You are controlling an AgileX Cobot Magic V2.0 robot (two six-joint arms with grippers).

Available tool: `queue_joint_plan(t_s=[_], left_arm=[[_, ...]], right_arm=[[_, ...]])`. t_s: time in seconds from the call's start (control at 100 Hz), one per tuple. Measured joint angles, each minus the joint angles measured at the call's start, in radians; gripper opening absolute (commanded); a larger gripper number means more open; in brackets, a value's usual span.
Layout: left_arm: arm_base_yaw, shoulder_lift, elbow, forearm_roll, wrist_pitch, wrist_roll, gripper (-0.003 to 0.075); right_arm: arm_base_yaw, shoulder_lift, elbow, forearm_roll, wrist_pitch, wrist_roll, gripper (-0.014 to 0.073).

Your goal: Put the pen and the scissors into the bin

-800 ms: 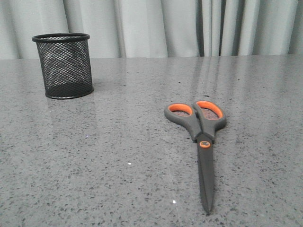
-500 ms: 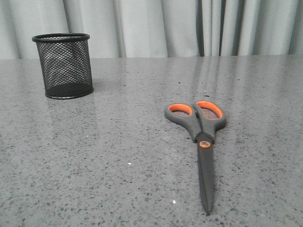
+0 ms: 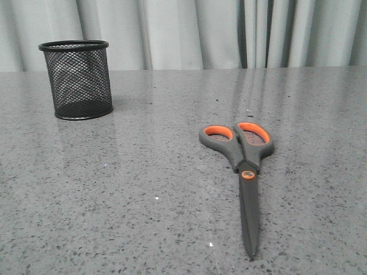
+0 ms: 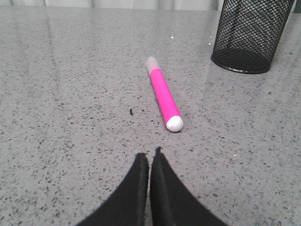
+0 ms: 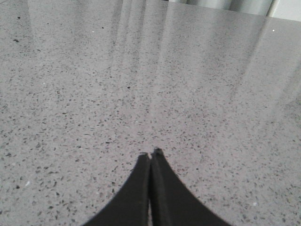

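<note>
no change across the last three front frames: nothing has moved, so the task has not started. left to right in the front view: bin (image 3: 75, 79) stands upright at far left on the tabletop (image 3: 143, 189), looks empty through the mesh. scissors (image 3: 243, 172) lie flat and closed at centre-right, handles toward the curtain, blades toward the camera, well apart from the bin. no arm shows in that view. left wrist view: left gripper (image 4: 149, 157) jaws clenched, empty, above the tabletop; pen (image 4: 163, 92) lies flat ahead of them, near the bin. right gripper (image 5: 150, 155) jaws clenched, empty, only bare tabletop ahead. likely next: left jaws must release, then take the pen.
</note>
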Motion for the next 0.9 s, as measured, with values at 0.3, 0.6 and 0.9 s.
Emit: queue_joint_plan(t_s=[0.3, 0.6, 0.9], left_arm=[[0.0, 0.0, 0.0, -0.018, -0.017, 0.0, -0.0019], [0.0, 0.0, 0.0, -0.448, -0.366, 0.0, -0.0019], [0.0, 0.0, 0.0, -0.786, -0.602, 0.0, -0.0019]], right_arm=[[0.0, 0.0, 0.0, 0.273, -0.242, 0.006, -0.0058], [0.0, 0.0, 0.0, 0.392, -0.467, 0.01, -0.0058], [0.0, 0.0, 0.0, 0.532, -0.532, 0.052, -0.0057]])
